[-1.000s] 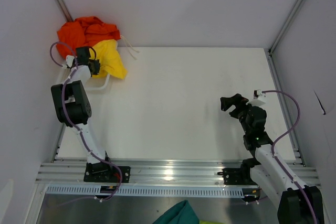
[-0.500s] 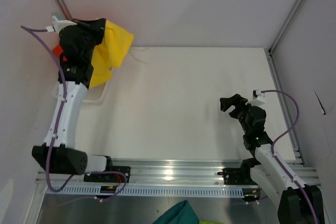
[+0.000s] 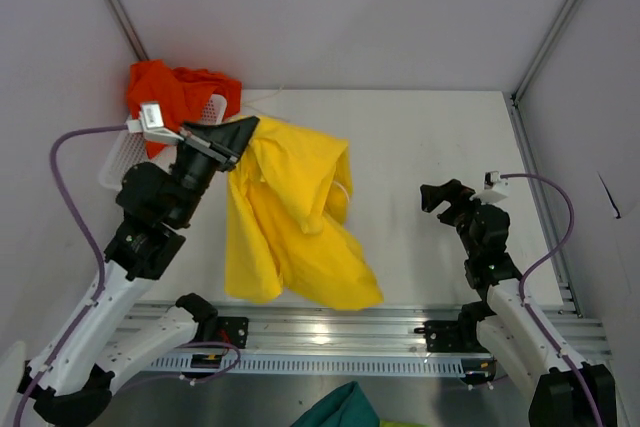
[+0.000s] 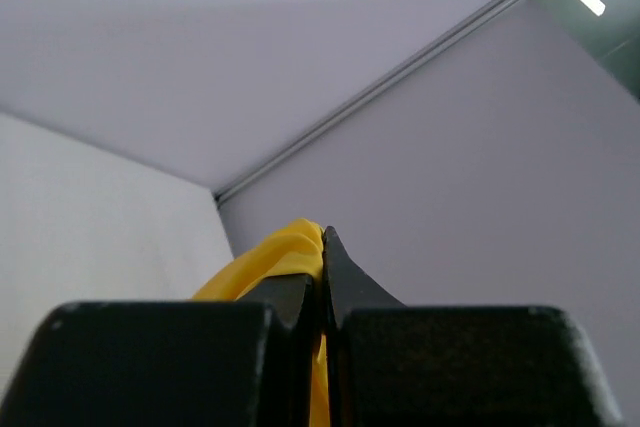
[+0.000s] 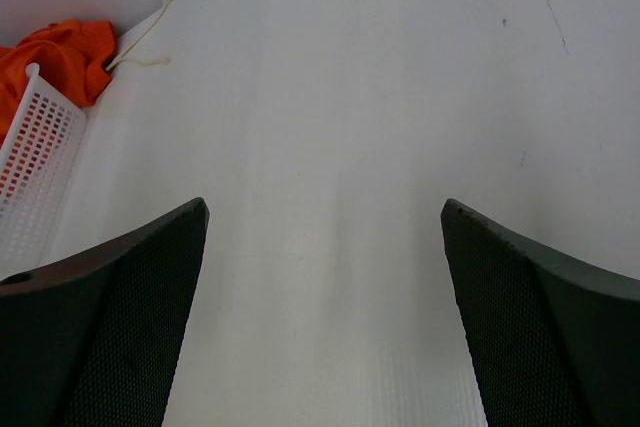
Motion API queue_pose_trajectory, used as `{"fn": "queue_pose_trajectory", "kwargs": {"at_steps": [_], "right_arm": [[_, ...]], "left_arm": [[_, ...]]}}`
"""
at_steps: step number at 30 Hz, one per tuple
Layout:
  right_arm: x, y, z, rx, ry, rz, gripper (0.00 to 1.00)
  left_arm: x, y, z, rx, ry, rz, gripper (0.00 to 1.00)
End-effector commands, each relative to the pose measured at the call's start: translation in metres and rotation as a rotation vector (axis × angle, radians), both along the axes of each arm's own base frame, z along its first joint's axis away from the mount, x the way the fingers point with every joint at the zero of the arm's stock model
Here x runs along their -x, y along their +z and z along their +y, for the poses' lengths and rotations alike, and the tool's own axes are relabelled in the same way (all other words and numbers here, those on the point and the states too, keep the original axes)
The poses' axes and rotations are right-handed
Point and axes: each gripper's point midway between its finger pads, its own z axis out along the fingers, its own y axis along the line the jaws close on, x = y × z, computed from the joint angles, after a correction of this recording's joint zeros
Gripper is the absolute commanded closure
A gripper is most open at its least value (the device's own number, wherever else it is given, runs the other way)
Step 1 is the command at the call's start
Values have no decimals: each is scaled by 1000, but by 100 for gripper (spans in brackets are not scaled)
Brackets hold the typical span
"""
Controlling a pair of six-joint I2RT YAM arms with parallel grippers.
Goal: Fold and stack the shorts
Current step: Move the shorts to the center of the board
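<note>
The yellow shorts [image 3: 290, 222] hang from my left gripper [image 3: 248, 129], which is shut on their top edge and raised above the table's left side; their lower part drapes down to the near edge. In the left wrist view a fold of the yellow shorts [image 4: 275, 255] sticks out between the closed fingertips [image 4: 340, 267]. The orange-red shorts [image 3: 175, 90] lie bunched in a white basket [image 3: 120, 152] at the far left corner, also seen as the orange-red shorts [image 5: 55, 57] in the right wrist view. My right gripper [image 3: 443, 195] is open over the right side, with nothing in it.
A white drawstring [image 5: 140, 42] lies on the table beside the white basket [image 5: 35, 162]. A teal-green cloth [image 3: 335, 409] pokes out below the aluminium rail [image 3: 330, 332] at the near edge. White walls close in the table on three sides.
My left arm has pulled the yellow shorts out of the basket, lifted them and swung right and toward the near edge; they now hang spread over the table. The right arm has not moved.
</note>
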Motion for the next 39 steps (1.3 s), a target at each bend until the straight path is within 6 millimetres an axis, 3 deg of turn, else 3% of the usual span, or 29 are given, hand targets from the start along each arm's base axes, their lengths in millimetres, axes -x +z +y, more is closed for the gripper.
{"fn": "queue_pose_trajectory", "kwargs": {"at_steps": [1, 2, 4, 7, 9, 10, 11, 12, 13, 14, 17, 19, 20, 21, 23, 24, 25, 27, 29, 31, 32, 33, 34, 35, 37, 38, 39], "right_arm": [[-3, 11, -2, 16, -10, -34, 0], [-3, 11, -2, 14, -12, -34, 0], [-4, 11, -1, 15, -7, -34, 1], [-3, 11, 0, 13, -2, -34, 0], [-4, 11, 0, 16, 0, -34, 0], [-4, 10, 0, 16, 0, -34, 1], [-4, 10, 2, 15, 11, -36, 1], [-4, 10, 4, 15, 20, -38, 1], [-4, 13, 6, 15, 33, -50, 1], [-3, 12, 15, 12, 83, -49, 1], [-4, 11, 30, 14, 166, -64, 0], [-1, 17, 51, 11, 271, -88, 1], [-2, 9, 60, 24, 311, -65, 1], [3, 10, 78, 30, 393, -70, 1], [4, 17, 98, 82, 472, -92, 2], [4, 7, 104, 115, 483, -57, 2], [10, 7, 121, 141, 527, -58, 2], [9, 13, 133, 202, 559, -77, 2], [14, 11, 148, 236, 598, -71, 3], [16, 8, 153, 265, 613, -68, 3], [21, 8, 160, 266, 650, -73, 3], [23, 10, 164, 267, 671, -81, 3], [26, 11, 168, 272, 696, -88, 3], [34, 11, 176, 265, 746, -91, 3], [42, 13, 185, 271, 800, -105, 3], [45, 12, 189, 276, 822, -107, 3], [52, 14, 197, 278, 860, -107, 3]], "left_arm": [[-10, -54, -17, -3, -24, 93, 100], [-17, -109, -32, -40, -48, 182, 100], [-30, -136, -49, -29, -68, 203, 100], [-56, -197, -73, -153, -82, 317, 100], [-69, -214, -79, -224, -69, 347, 100], [-77, -200, -82, -221, -61, 332, 100], [-87, -217, -81, -259, -43, 381, 100], [-92, -218, -80, -272, -31, 388, 100], [-99, -206, -79, -261, -24, 375, 100], [-107, -215, -67, -265, 7, 417, 100], [-118, -211, -49, -198, 7, 436, 100], [-110, -214, -46, -143, -56, 448, 100], [-107, -222, -41, -130, -73, 455, 100], [-101, -210, -42, -96, -104, 422, 100], [-98, -207, -35, -85, -92, 416, 100], [-97, -205, -32, -96, -77, 410, 97], [-99, -205, -26, -101, -38, 410, 95], [-104, -203, -18, -110, 0, 418, 90], [-111, -218, -11, -117, 9, 473, 88], [-117, -223, -11, -116, -10, 488, 57], [-122, -236, -11, -132, -30, 524, 39], [-123, -247, -10, -165, -35, 559, 10], [-128, -232, -11, -182, -34, 554, 1], [-125, -257, -7, -263, -25, 641, 1], [-128, -243, -5, -309, -24, 635, 1], [-121, -251, -2, -342, -21, 675, 1], [-119, -244, 3, -373, -4, 658, 1]]}}
